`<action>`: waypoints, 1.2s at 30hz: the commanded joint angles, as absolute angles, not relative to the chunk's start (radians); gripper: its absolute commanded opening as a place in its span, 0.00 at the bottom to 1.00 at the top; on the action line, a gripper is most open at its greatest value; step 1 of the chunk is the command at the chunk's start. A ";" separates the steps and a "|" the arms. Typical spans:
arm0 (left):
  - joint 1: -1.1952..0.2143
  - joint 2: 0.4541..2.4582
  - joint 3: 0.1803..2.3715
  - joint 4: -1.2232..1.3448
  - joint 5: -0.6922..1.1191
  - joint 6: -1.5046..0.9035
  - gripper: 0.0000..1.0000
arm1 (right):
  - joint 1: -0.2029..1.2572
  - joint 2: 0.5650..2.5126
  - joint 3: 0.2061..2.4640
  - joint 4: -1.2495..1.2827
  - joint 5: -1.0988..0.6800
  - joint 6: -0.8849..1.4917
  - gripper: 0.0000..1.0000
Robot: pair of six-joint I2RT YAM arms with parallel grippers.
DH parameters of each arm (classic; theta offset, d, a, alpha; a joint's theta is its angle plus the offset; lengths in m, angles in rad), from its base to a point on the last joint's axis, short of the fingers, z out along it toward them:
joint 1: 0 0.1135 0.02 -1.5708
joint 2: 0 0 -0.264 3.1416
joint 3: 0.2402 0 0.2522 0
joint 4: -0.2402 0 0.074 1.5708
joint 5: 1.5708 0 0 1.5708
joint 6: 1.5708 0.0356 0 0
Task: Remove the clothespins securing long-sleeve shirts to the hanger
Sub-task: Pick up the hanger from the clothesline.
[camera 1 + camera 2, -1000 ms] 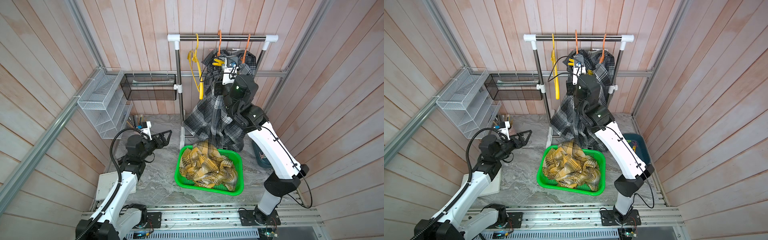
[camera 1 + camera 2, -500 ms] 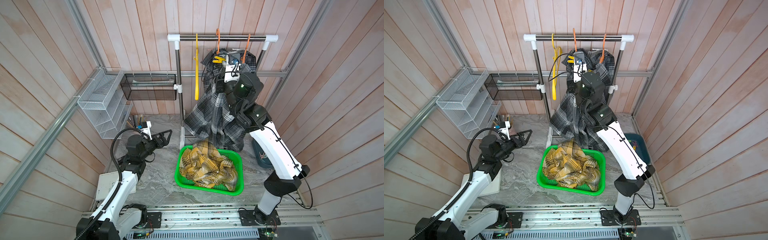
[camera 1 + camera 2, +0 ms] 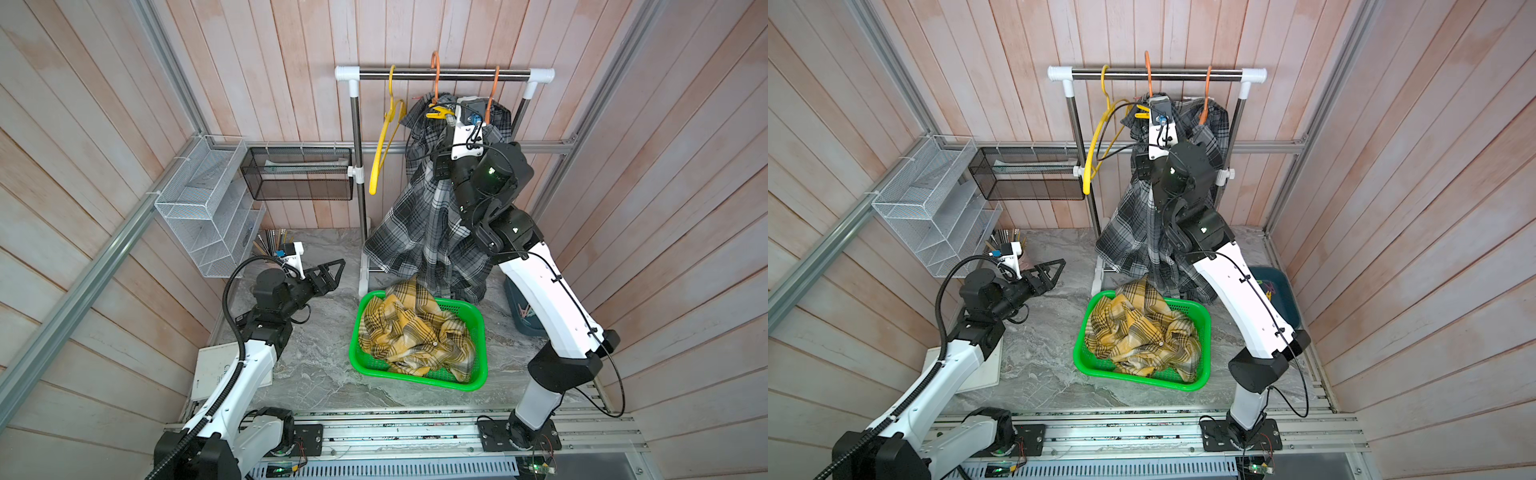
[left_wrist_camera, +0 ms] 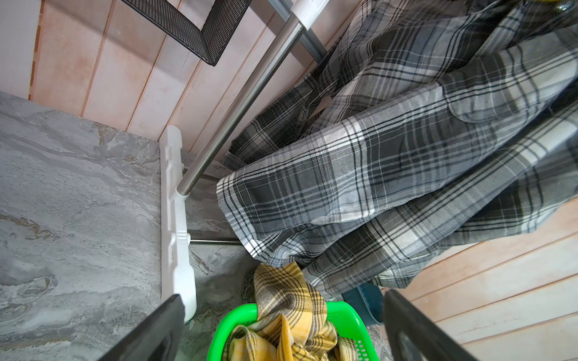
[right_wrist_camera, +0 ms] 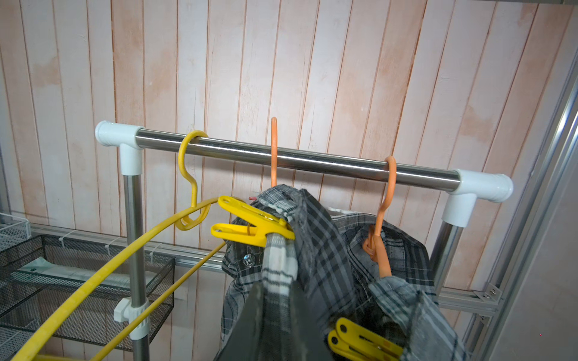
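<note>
Up at the garment rail (image 3: 444,75), the right gripper (image 5: 276,300) is masked in both top views by its own wrist camera and the cloth. Only the right wrist view shows its dark fingers (image 5: 250,328), set narrow with a pale strip of a grey plaid shirt (image 5: 322,250) between them, apparently pinched.

Directly above that strip, just under the rail, a bright yellow clothespin (image 5: 253,228) bites the bunched collar onto a hanger of which only the orange hook (image 5: 274,150) shows. A second yellow clothespin (image 5: 362,343) is cut off by the frame edge. A red-pink speck (image 5: 252,198) behind the first is too small to name.

The grey, black and white plaid hanging below the rail overlaps so heavily that one shirt cannot be told from the next. Another orange hook (image 5: 387,187) sinks into it. A bare yellow hanger (image 3: 384,141) hangs toward the rail's opposite end.

Below the rail, a yellow plaid shirt (image 3: 415,332) lies crumpled in a green basket (image 3: 354,349) on the table (image 3: 316,365). A dark blue bin (image 3: 1289,307), half hidden behind the right arm, holds coloured pins.

The left gripper (image 3: 337,274) hovers low, well apart from the rail's post, its fingers spread wide and empty. A white pad (image 3: 216,370) under that arm bears print too small to read.
</note>
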State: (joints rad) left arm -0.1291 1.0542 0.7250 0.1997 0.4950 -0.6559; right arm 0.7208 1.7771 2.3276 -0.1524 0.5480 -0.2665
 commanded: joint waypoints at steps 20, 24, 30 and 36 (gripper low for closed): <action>-0.123 1.073 0.710 0.241 0.522 -0.662 1.00 | 0.703 1.733 2.304 0.113 0.486 -0.309 0.00; -0.123 1.075 0.707 0.245 0.524 -0.664 1.00 | 0.710 1.674 2.210 0.115 0.486 -0.300 0.00; -0.123 1.080 0.702 0.255 0.526 -0.670 1.00 | 0.732 1.558 2.004 0.183 0.479 -0.309 0.00; -0.123 1.076 0.695 0.257 0.528 -0.676 1.00 | 0.756 1.445 1.813 0.210 0.467 -0.284 0.00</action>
